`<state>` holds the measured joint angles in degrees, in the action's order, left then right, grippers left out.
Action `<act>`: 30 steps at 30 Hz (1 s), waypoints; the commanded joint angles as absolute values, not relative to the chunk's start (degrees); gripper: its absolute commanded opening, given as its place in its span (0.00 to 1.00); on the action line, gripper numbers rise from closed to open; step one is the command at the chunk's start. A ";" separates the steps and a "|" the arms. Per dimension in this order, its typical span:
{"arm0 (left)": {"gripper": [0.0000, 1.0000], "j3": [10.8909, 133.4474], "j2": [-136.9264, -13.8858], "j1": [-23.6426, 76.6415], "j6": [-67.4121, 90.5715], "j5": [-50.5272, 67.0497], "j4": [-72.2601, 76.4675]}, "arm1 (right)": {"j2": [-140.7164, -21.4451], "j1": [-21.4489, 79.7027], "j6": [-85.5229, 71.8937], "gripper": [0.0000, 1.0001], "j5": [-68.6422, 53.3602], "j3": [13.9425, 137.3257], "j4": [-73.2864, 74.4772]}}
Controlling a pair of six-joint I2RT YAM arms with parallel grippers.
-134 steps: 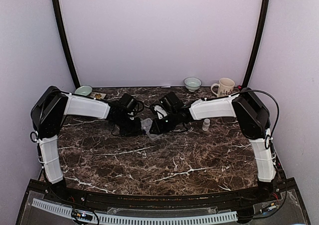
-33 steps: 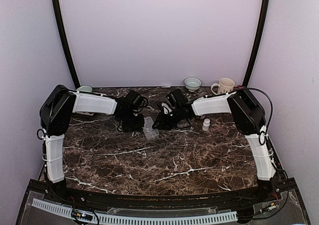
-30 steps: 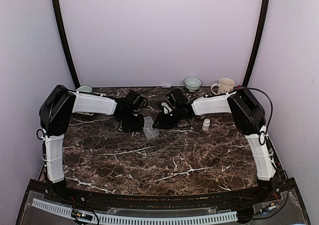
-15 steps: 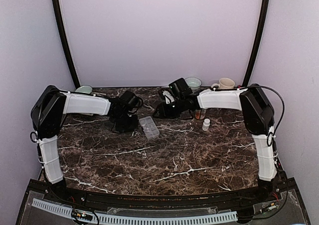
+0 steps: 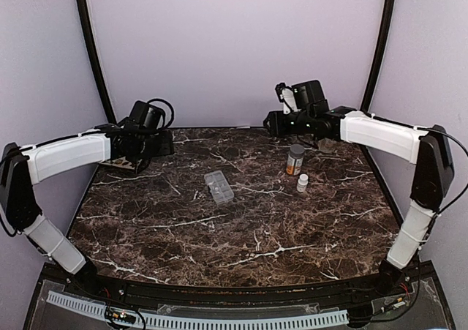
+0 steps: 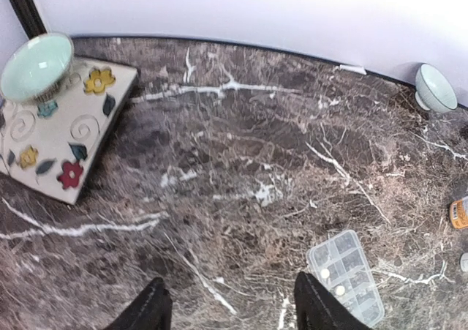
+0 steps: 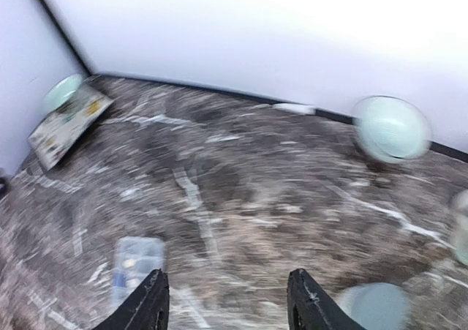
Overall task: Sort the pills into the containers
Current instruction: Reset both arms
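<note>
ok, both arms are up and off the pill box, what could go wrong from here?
1. The amber bottle and the small white bottle stand upright on the right arm's side of the pill box; a low approach could topple them.
2. The box lies loose on the smooth marble table; a push from one side may slide it rather than seat a grip.
3. The right wrist view is blurred, so aiming from it now is unreliable.

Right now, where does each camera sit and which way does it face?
Top external: above and behind the bases, looking down on the table; left arm and right arm show.
Left wrist: on that arm, looking down toward the back wall; open left pincer shows.
Right wrist: likewise on its arm, blurred; open right pincer shows.
All three share the organiser box.
</note>
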<state>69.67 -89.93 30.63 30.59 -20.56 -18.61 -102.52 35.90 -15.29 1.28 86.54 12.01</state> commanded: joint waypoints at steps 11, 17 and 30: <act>0.81 49.97 -73.46 29.88 13.80 -32.47 9.75 | -77.17 27.36 -12.69 0.73 36.91 56.08 -1.88; 0.85 46.95 -72.94 29.63 13.26 -33.03 12.32 | -70.77 24.48 -15.71 0.84 36.51 48.60 0.08; 0.85 43.54 -70.92 29.60 15.46 -32.52 12.36 | -67.49 24.43 -19.75 0.86 43.35 47.17 6.19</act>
